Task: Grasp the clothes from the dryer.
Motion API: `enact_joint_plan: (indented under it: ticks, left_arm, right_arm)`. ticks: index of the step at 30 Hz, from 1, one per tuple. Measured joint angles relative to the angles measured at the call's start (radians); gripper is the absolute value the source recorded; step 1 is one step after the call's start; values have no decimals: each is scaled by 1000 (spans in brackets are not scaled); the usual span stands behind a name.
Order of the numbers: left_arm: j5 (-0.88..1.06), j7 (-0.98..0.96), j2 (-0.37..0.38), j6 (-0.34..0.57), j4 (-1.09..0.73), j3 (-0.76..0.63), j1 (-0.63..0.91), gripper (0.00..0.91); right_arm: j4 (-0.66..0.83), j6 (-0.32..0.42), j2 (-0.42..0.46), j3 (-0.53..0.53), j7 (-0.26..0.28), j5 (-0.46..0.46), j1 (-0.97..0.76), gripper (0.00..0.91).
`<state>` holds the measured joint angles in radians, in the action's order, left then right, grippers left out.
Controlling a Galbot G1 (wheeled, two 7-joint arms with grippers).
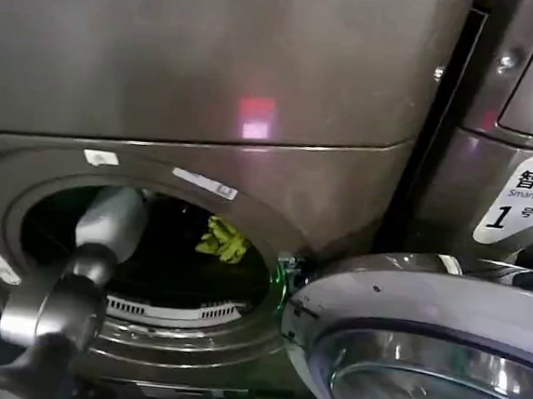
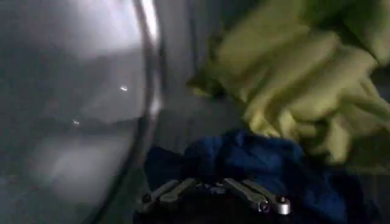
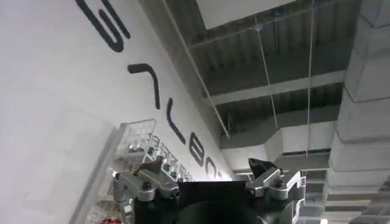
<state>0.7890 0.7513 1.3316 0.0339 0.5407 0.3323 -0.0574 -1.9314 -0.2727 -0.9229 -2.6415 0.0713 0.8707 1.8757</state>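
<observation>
two pieces of clothes are seen inside the dryer drum: a yellow-green bundle and a dark blue piece. the left hand is reached in through the porthole, fingers nearly closed, with the blue piece directly ahead of the fingertips and the yellow-green bundle beyond it. the glass door is swung open. the right hand is held open, pointed at a ceiling.

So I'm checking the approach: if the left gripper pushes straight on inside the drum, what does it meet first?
Most likely the dark blue fabric piece, lying right ahead of the left gripper; the yellow-green bundle sits beyond it, though depth is unclear.
</observation>
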Motion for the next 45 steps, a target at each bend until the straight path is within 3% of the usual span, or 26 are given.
enact_joint_plan:
  ticks: [9, 16, 27, 45]
  left_arm:
    - [-428, -227, 18, -142, 363, 37, -209, 0]
    - [-659, -480, 80, -122, 563, 95, -352, 0]
    - [-763, -741, 147, -49, 724, 150, -488, 0]
    - [-795, -773, 139, -103, 779, 173, -544, 0]
  right_arm:
    - [1, 2, 4, 9, -6, 0, -7, 907]
    - [8, 17, 10, 9, -6, 2, -14, 907]
    - [20, 32, 12, 9, -8, 5, -21, 907]
    - [24, 27, 15, -14, -4, 2, -10, 907]
